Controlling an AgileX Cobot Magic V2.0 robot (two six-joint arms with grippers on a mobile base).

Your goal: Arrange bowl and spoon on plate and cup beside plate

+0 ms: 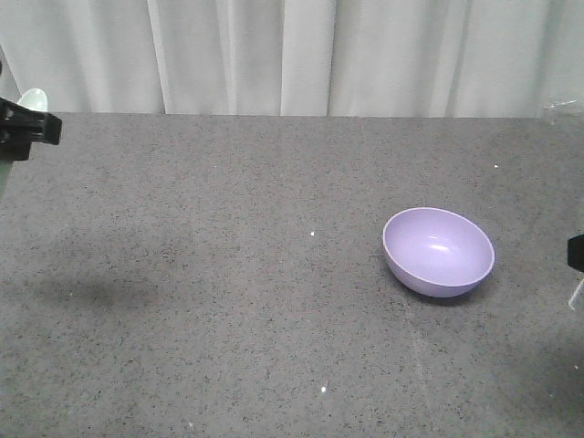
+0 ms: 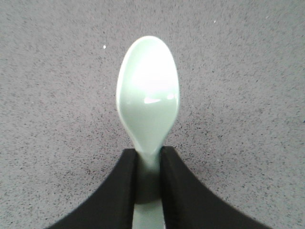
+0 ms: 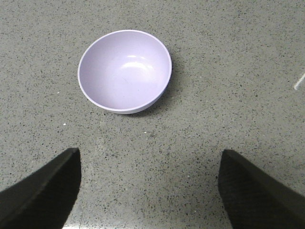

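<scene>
Far left, front view: left gripper (image 1: 22,128) enters at the frame edge as a black, blocky form. A pale mint tip of the spoon (image 1: 35,99) shows just above it. A soft dark shadow (image 1: 91,292) lies on the table (image 1: 274,347) nearer the camera.

Left wrist view: the two black fingers (image 2: 125,183) are drawn in tight on the spoon's short, thick handle, one on each side, gripping just behind the scoop. The spoon is smooth, glossy plastic. Its oval scoop faces the camera and points away from the gripper, with a bright highlight across it. Whether the scoop touches the surface below cannot be told from this view.

Table: flat, matte, grey, finely speckled with dark and white flecks (stone-like look). Behind it hangs a white pleated curtain (image 1: 301,55).

Right of centre: the bowl (image 1: 438,248) sits upright on the table, well apart from the spoon and left gripper. It is round, lavender-purple, thin-rimmed, smooth and glossy inside, and holds nothing. A narrow shadow hugs its base.

Far right: the right gripper (image 3: 150,155) shows only as a small black fragment at the edge of the front view. In its own wrist view, the two dark, finely textured fingertips (image 3: 248,186) stand spread wide with bare table between them and pinch nothing. The bowl lies ahead of them, slightly toward the left finger, not touching either.
</scene>
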